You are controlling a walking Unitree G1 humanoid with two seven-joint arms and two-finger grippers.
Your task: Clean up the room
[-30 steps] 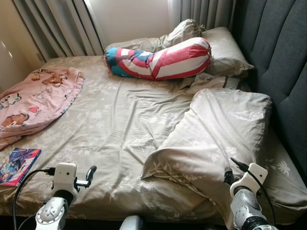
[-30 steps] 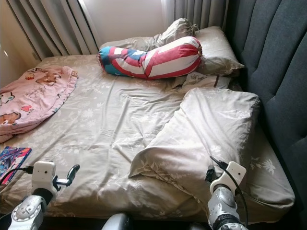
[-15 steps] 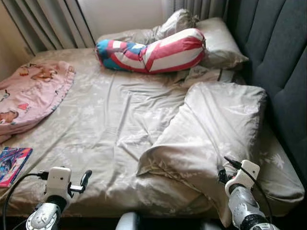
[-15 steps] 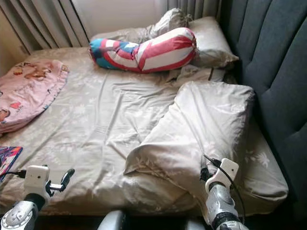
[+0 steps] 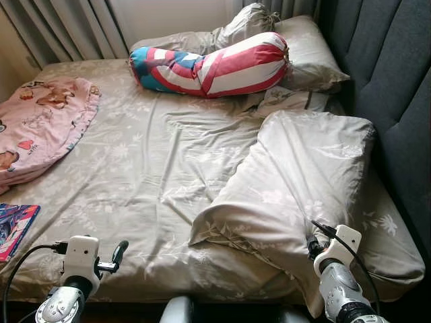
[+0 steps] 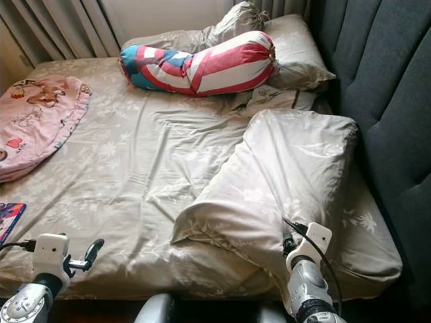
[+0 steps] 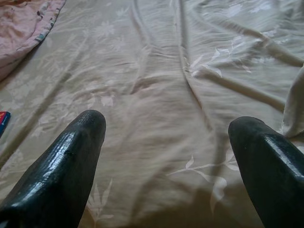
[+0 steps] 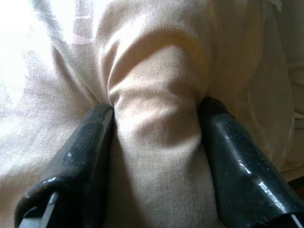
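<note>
One fold of the pillow's loose case sits pinched in my right pincer point(image 8: 156, 137), fingers point(image 8: 80, 156) clamped on a bunched ridge of soft beige cotton with a faint leaf print. From that pincer the pillow's bulk runs forward and away, its long axis heading diagonally up the bed toward the headboard point(image 5: 397, 101); its free corner lies just inboard of the grip, toward my left side. Right arm is plainly the nearer one, already on the cloth.

Left pincer point(image 7: 166, 142) hovers over the bare sheet point(image 5: 155, 168), fingers spread wide, holding nothing. The pillowcase's edge shows just beside it on the right-arm side.

Sheet ahead of the left pincer: same beige leaf print, creased in long ridges, limp and thin.

Farther ahead, well apart from both pincers: a striped bolster point(image 5: 212, 67), red, white and blue, plump and cylindrical, lying crosswise against beige pillows point(image 5: 306, 50). Outboard of the left pincer, a pink cartoon-print blanket point(image 5: 40, 128), rumpled; nearer, a glossy book point(image 5: 15, 229) at the bed's edge.

Judgement: the pull should follow the pillow's long axis.
</note>
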